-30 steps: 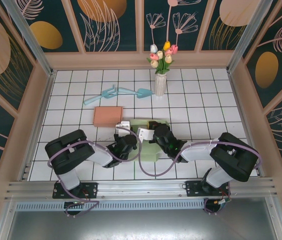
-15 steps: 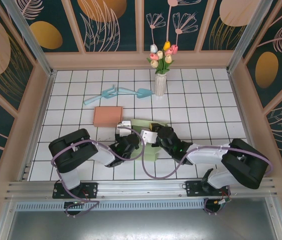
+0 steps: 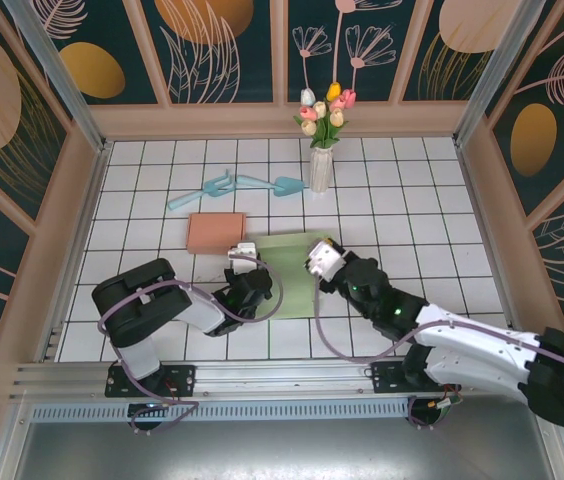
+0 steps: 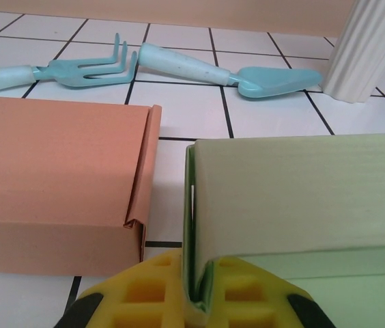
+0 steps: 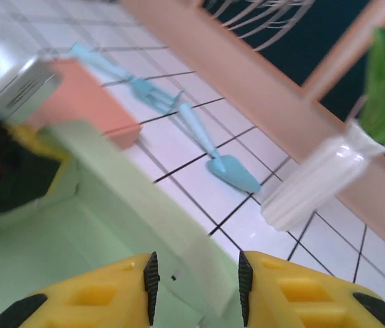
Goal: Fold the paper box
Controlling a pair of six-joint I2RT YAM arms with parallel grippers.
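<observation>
While the left gripper (image 4: 194, 295) stayed clenched on a wall of the green paper box (image 4: 302, 191), the right gripper (image 5: 196, 290) had let go, jaws parted, its arm stretched out.

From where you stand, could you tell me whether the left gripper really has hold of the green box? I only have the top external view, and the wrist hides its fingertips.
Observer: Yes. In the left wrist view the left gripper is shut on the green box, pinching an upright wall at its near corner.
Operator: Thank you. Is the right gripper clamped on it as well?
Observer: No. In the right wrist view the right gripper is open, its jaws apart with nothing in the gap between them.
Operator: And does the orange box touch the green one?
Observer: No. The left wrist view shows the orange box lying beside it, with a strip of white tile between them.
</observation>
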